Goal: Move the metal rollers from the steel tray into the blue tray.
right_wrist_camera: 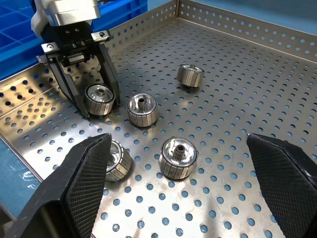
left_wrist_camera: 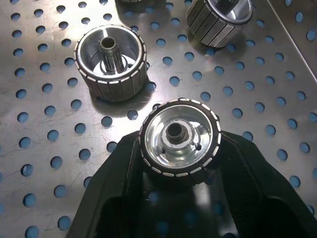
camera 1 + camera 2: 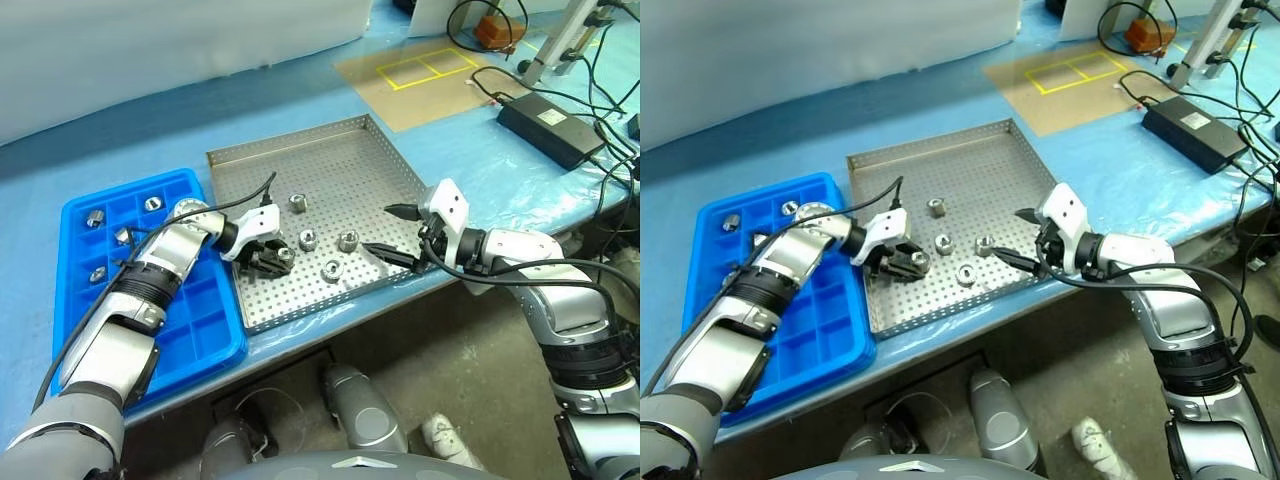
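The left end effector (image 3: 272, 258) squeezes one roller (image 2: 179, 141) on the steel tray (image 3: 350, 150), ready, I think, to carry it to the blue tray (image 3: 205, 330) beside it (a few rollers sit there already). The right end effector (image 3: 400, 232) waits wide apart, holding nothing. The right wrist view shows four more loose rollers (image 1: 142, 109).

No legible text, labels, brand names or numbers in any view. Only sign-like marking: yellow tape outline (image 3: 432, 66) forming two adjoining rectangles on the brown sheet (image 3: 400, 95) at the far side of the worktop (image 3: 480, 160); it carries no writing. Black box (image 3: 552, 126) with cables shows no readable label.
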